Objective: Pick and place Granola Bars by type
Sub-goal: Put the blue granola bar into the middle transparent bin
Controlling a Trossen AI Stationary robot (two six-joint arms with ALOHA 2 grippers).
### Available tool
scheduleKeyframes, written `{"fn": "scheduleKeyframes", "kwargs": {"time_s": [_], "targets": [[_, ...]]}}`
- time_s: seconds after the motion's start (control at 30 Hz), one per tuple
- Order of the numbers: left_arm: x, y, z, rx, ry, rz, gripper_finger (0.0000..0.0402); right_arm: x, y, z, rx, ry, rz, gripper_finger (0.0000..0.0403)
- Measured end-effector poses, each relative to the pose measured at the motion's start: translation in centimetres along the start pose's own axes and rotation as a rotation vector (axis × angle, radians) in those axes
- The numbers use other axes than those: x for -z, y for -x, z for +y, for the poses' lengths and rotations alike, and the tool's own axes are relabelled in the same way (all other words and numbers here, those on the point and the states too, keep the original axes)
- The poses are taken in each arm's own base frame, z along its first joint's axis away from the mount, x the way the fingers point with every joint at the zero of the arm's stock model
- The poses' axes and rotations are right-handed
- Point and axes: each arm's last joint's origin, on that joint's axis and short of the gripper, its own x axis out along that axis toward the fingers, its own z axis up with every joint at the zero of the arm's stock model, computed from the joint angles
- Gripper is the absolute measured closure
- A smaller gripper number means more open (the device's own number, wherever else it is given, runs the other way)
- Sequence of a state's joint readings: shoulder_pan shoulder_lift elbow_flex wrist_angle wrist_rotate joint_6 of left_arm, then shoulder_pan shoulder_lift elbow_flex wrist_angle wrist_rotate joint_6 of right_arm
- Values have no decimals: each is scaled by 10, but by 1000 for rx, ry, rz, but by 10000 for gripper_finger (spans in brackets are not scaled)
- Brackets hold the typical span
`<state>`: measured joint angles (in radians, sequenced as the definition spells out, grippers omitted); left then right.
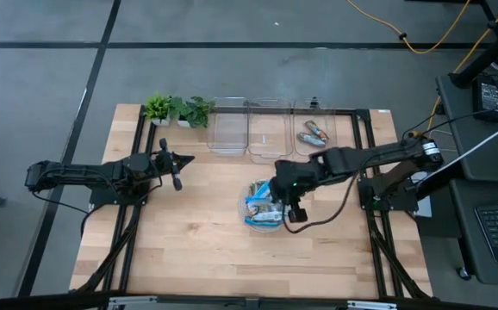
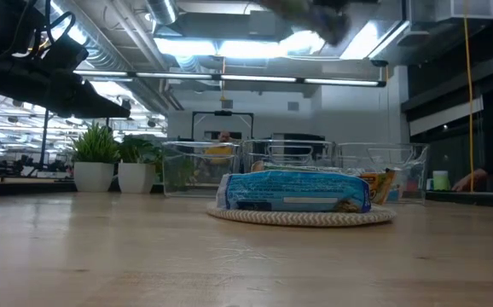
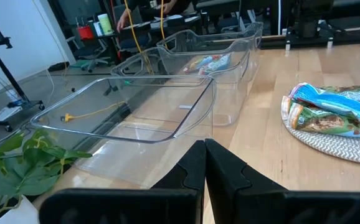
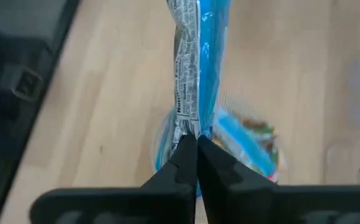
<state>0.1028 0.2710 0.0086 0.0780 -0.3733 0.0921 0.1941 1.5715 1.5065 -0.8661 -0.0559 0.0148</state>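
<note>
Gripping one blue-wrapped granola bar (image 4: 195,56): right gripper (image 4: 197,146) has its fingers pinched together on the wrapper's end, bar hanging clear above the plate (image 4: 161,140). In the high view the right gripper (image 1: 285,191) sits over the plate's (image 1: 247,217) 2 o'clock edge, just right of table (image 1: 189,250) centre.

Remaining bars in a pile (image 1: 260,203) on the round plate; low view shows a blue wrapper (image 2: 293,191) on top and an orange-ish one (image 2: 381,186) at its 3 o'clock side.

Three clear bins (image 1: 268,129) in a row at the table's 12 o'clock edge. Rightmost bin (image 1: 311,116) already holds a couple of bars (image 1: 313,133) with red/orange in the wrappers. Other two look empty.

Left gripper (image 3: 204,163) fully closed, nothing in it, parked at the table's 9 o'clock side (image 1: 177,164), well apart from the plate. Two potted plants (image 1: 178,110) at 11 o'clock, beside the leftmost bin.
</note>
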Motion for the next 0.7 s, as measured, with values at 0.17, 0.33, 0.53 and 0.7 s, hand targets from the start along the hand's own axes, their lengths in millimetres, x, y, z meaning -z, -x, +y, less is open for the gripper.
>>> {"fn": "scheduleKeyframes", "kwargs": {"time_s": [0.17,0.33,0.53,0.7], "targets": [[0,0,0,0,0,0,398,-8,23,1,-1,2,-79,398],[0,0,0,0,0,0,398,-9,29,2,1,2,-96,392],[0,0,0,0,0,0,398,-9,29,-4,22,-10,-96,398],[0,0,0,0,0,0,398,-12,39,-23,75,-59,-114,393]]}}
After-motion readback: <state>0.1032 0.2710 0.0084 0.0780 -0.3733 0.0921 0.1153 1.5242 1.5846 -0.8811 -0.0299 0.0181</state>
